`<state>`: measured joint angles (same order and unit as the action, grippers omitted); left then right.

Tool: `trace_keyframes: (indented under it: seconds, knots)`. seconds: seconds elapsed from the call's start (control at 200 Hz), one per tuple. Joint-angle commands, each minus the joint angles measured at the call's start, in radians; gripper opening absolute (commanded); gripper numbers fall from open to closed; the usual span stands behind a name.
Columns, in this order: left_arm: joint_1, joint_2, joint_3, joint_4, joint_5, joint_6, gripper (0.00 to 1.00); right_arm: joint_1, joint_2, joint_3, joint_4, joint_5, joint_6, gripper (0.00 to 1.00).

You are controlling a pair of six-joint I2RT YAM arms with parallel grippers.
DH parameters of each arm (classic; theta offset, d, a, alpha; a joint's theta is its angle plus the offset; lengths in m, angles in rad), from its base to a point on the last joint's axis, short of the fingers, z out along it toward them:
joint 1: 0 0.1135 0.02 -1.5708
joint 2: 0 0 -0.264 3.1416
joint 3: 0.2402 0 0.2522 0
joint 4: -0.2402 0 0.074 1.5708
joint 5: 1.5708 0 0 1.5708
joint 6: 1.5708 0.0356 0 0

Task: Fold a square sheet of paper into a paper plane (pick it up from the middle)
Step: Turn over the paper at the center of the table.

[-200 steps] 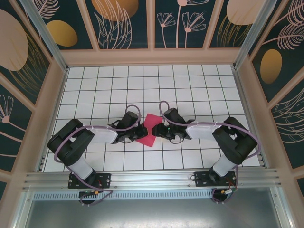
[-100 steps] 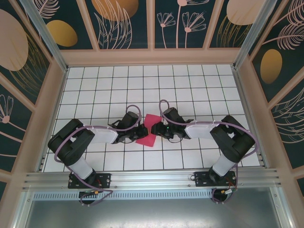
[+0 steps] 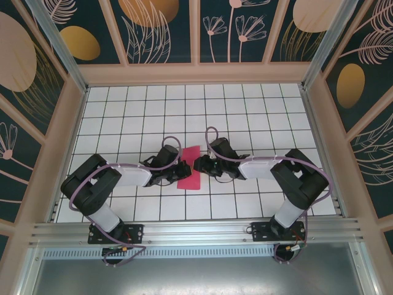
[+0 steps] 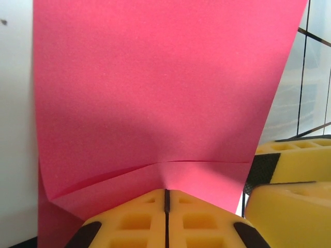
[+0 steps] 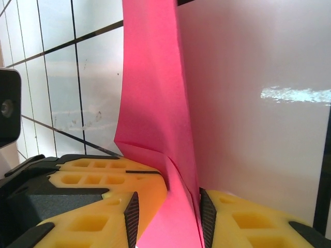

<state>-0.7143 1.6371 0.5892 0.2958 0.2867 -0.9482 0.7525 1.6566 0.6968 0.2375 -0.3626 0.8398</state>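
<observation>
The square sheet of paper (image 3: 191,169) is red-pink and stands partly folded between the two grippers at the middle of the table. My left gripper (image 3: 178,171) is at its left edge. In the left wrist view its yellow fingers meet, shut (image 4: 166,199) on the sheet's lower edge, and the paper (image 4: 165,93) rises in front with a crease across it. My right gripper (image 3: 200,165) is at the sheet's right side. In the right wrist view its fingers stand apart (image 5: 183,206), and a fold of the paper (image 5: 155,93) runs up between them, leaning on the right finger.
The white grid table (image 3: 245,110) stretches around the grippers, inside pale wooden walls (image 3: 196,74). The right gripper's yellow fingers (image 4: 295,160) sit close at the right of the left wrist view. Both arms bend inward from their bases at the near edge.
The right gripper has moved a little to the left, toward the left gripper. The paper between them has narrowed from a wide diamond to a slimmer folded shape.
</observation>
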Motion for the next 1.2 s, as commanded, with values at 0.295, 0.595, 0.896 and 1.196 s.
trace_keyframes:
  seconds: [0.295, 0.595, 0.896, 1.196]
  knots:
    - [-0.006, -0.034, -0.021, 0.031, -0.020, -0.027, 0.10, -0.009, 0.046, 0.004, 0.041, -0.077, -0.102, 0.20]
    - [-0.005, -0.153, -0.009, -0.017, -0.098, -0.032, 0.16, -0.010, -0.025, 0.041, -0.082, 0.005, -0.149, 0.00]
    - [-0.005, -0.450, -0.019, -0.172, -0.357, -0.030, 0.29, -0.008, -0.228, 0.264, -0.730, 0.511, -0.311, 0.00]
    - [0.037, -0.623, -0.084, -0.263, -0.513, -0.037, 0.29, 0.090, -0.107, 0.544, -1.271, 1.015, -0.327, 0.00]
